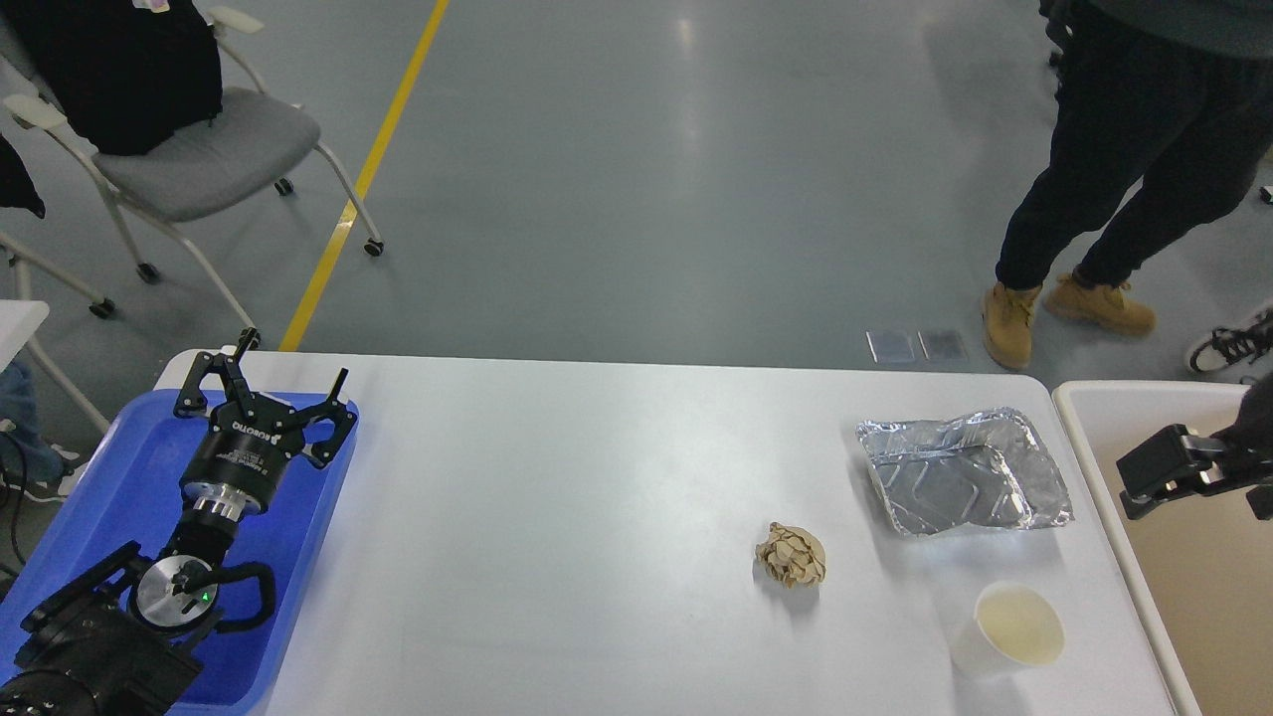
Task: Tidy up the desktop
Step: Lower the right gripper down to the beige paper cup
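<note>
The white desktop (557, 517) fills the lower part of the head view. On its right side lie a crumpled foil tray (963, 473), a crumpled brown paper ball (791, 555) and a white paper cup (1006, 628) with its mouth facing up. My left gripper (290, 362) is open and empty, hovering over the far end of the blue tray (119, 487) at the left edge. My right gripper (1154, 475) hangs over the beige tub (1079, 398) at the right edge, well apart from the foil tray. It is seen side-on, so its fingers cannot be told apart.
A person in dark trousers and tan boots (1064, 308) stands beyond the table's far right corner. A grey wheeled chair (199, 149) stands at the far left on the floor. A yellow floor line (368, 169) runs toward the table.
</note>
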